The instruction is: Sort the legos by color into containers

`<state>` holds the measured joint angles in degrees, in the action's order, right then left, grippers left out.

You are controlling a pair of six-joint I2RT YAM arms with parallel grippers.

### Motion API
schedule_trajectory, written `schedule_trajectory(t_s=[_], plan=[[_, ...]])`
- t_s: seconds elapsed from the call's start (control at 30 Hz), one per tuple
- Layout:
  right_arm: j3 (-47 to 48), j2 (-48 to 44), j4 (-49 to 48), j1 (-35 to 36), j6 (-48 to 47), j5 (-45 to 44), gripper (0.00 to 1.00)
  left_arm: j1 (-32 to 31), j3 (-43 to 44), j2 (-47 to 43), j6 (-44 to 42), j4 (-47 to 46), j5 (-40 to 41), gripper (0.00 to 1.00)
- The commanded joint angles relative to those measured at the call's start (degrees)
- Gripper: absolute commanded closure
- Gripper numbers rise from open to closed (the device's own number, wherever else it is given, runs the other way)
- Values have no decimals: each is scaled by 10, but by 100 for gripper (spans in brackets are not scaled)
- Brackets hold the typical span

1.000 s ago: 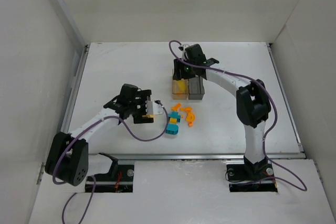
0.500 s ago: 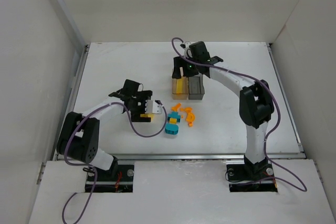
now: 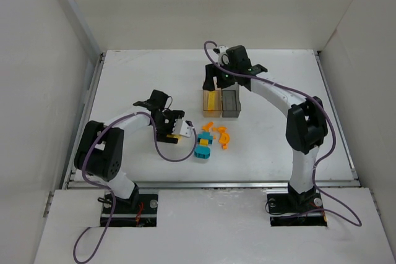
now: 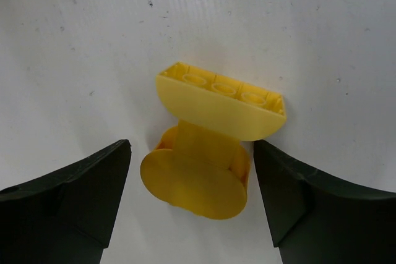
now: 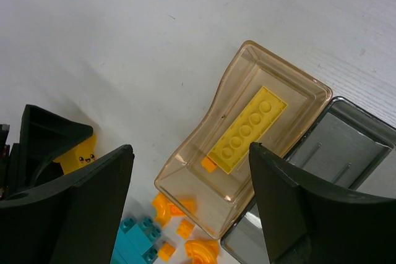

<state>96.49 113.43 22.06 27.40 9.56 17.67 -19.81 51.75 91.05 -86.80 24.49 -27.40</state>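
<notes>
A: Top view, go.
B: Left gripper [image 3: 175, 129] is low on the white table [image 3: 136, 78], left of the loose pile, with a yellow piece [image 3: 177, 135] at its tips. Right gripper [image 3: 218, 78] is over the far end of the amber bin [image 3: 205, 104]. Grey bin [image 3: 231, 106] touches that bin on its right.
A: Other legos?
B: Orange pieces [image 3: 218, 133] and a teal block [image 3: 203, 147] are on the table, just in front of the bins. A yellow brick [image 3: 213, 99] is inside the amber bin.
A: Left wrist.
B: Yellow piece [image 4: 210, 134] lies on the table between the two fingers [image 4: 68, 208]. Jaws are released, one on either side. There's a clear gap on the left; the right is so close I can't tell if it touches. Not gripped.
A: Right wrist.
B: Jaws are spread wide with nothing in them, above the amber bin [image 5: 185, 160]. Yellow brick [image 5: 247, 131] lies flat on its floor, with a small orange bit [image 5: 209, 164] beside it in the same bin. Grey bin [image 5: 346, 146] is joined along the side. Orange pieces [image 5: 201, 250] and the teal block [image 5: 136, 234] are near the bins' end. The yellow piece [image 5: 85, 153], a face printed on it, is far left.
</notes>
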Motion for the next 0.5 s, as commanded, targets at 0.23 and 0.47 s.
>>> schedule_trajectory(t_s=[0.23, 0.47], plan=[[-29, -33, -17, -3, -12, 14, 19, -20, 6, 17, -48, 49, -27, 54], [-40, -52, -22, -3, -12, 9, 19, -20, -5, 5, -42, 49, -27, 90]])
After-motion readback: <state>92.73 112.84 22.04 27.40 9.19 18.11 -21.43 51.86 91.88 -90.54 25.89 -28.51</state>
